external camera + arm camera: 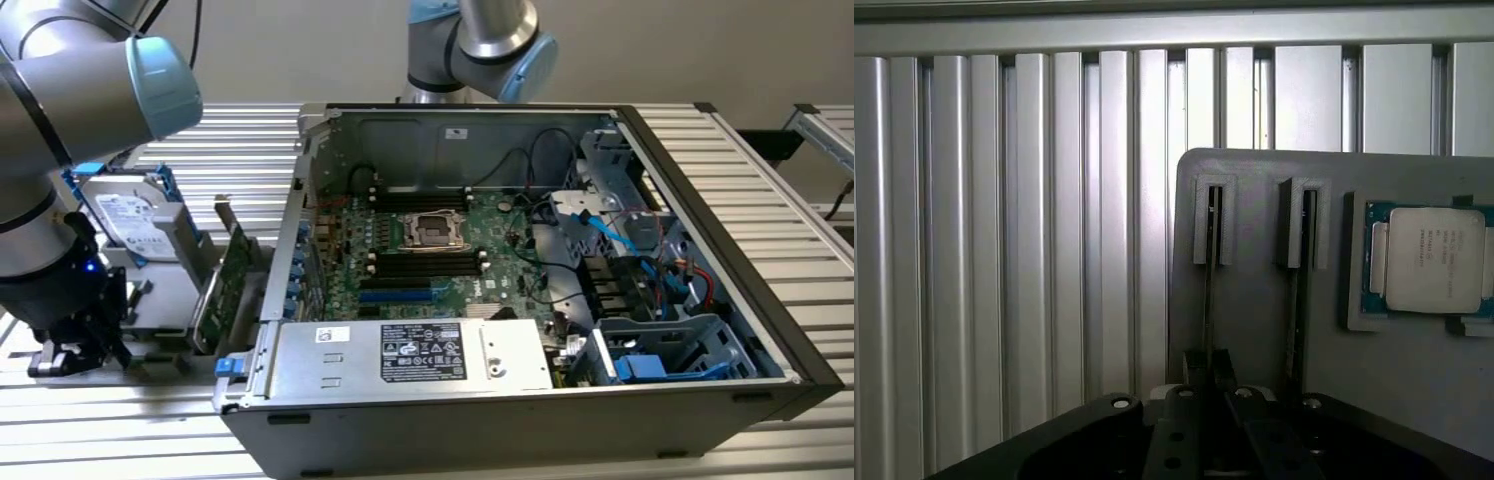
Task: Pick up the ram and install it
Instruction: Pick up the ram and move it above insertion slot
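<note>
The ram (1208,285) stands edge-on in one slot of a grey holder (1254,300), seen as a thin dark strip. My gripper (1207,362) is down over it, and its two dark fingertips (1194,366) sit close on either side of the strip, shut on the ram. A second thin stick (1300,300) stands in the neighbouring slot. In the exterior view my gripper (74,350) is low at the exterior view's left, beside the open computer case (307,130). The motherboard's black memory slots (424,262) lie near the processor socket (434,228).
A processor chip (1429,260) rests on the holder beside the slots. A green expansion card (220,285) and a hard drive (127,225) stand upright between my arm and the case. A second robot arm (481,40) stands behind the case. The table is ribbed aluminium (1004,250).
</note>
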Robot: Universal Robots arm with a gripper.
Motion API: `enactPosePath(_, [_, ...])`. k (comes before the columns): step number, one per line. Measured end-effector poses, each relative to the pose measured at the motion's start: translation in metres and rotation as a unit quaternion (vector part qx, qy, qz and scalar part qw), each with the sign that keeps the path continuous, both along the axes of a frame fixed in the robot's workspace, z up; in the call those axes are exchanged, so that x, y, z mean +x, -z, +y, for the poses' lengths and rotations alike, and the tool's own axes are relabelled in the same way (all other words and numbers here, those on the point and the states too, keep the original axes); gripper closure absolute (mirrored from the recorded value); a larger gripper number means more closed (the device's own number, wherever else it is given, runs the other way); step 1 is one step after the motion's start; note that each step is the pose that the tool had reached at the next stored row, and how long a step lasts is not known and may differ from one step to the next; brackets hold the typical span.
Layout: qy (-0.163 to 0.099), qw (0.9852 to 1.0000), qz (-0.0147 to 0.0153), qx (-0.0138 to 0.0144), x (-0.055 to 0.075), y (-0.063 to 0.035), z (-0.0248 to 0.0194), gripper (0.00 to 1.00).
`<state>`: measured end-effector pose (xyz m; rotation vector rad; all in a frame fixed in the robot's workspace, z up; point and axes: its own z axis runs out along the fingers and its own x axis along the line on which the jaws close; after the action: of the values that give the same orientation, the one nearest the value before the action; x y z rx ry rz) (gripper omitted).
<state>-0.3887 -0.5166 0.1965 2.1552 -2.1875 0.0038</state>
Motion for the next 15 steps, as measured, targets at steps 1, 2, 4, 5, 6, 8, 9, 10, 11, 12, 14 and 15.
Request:
enactPosePath(1, [0.0,1.0,0.0,-0.0002,0.0,0.0,0.0,0.86])
enactPosePath(2, [0.0,1.0,0.0,-0.0001,0.0,0.0001,0.0,0.86])
enactPosePath(4, [0.0,1.0,0.0,-0.0002,0.0,0.0001,0.0,0.86])
enactPosePath(5, [0.0,1.0,0.0,-0.0002,0.0,0.0001,0.0,0.86])
enactPosePath(6, [0.0,1.0,0.0,-0.0002,0.0,0.0001,0.0,0.86])
enactPosePath(8, [0.0,1.0,0.0,-0.0002,0.0,0.0001,0.0,0.86])
enactPosePath(9, [0.0,1.0,0.0,-0.0002,0.0,0.0001,0.0,0.86])
enactPosePath(10, [0.0,1.0,0.0,-0.0002,0.0,0.0001,0.0,0.86])
enactPosePath(11, [0.0,1.0,0.0,-0.0002,0.0,0.0001,0.0,0.86])
enactPosePath(12, [0.0,1.0,0.0,-0.0001,0.0,0.0001,0.0,0.86])
enactPosePath(14, [0.0,1.0,-0.0001,-0.0002,0.0,0.0001,0.0001,0.86])
enactPosePath(15, [0.0,1.0,-0.0002,-0.0001,0.0001,-0.0002,0.0002,0.86])
